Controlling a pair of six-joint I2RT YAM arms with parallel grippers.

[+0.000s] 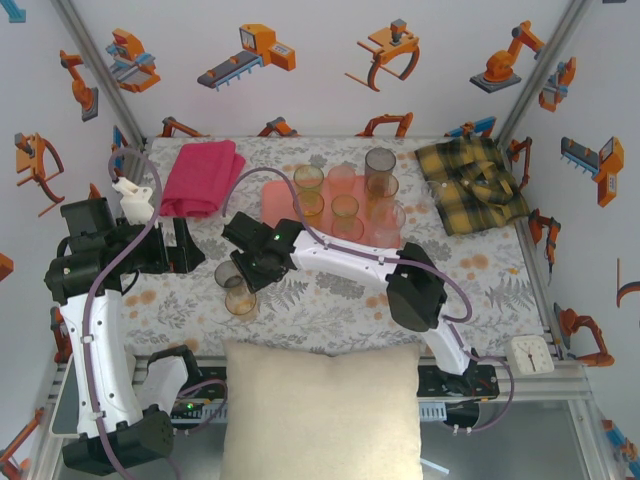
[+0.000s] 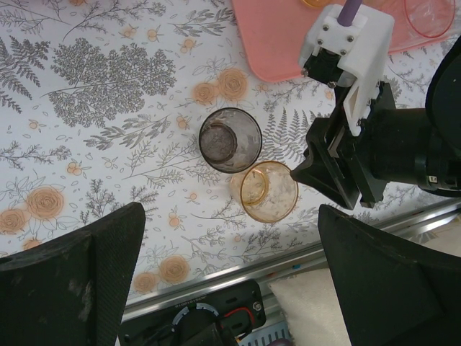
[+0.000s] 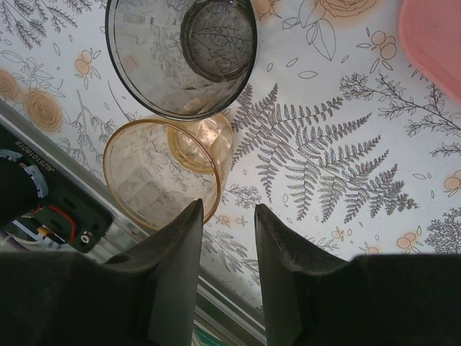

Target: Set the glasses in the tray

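- The amber glass stands upright close to the near edge of the table, just in from the metal rail. The grey glass stands against its far side.
- Bare floral cloth lies between this pair and the near corner of the tray.
- Several more glasses stand upright on the tray. A magenta towel and a plaid cloth flank it, and a cushion lies at the near edge.
- The right arm stretches leftward in front of the tray. The right gripper points down, its fingers narrowly parted and empty, one tip just beside the amber rim.
- The left gripper hangs high to the left of the pair, spread wide, holding nothing.
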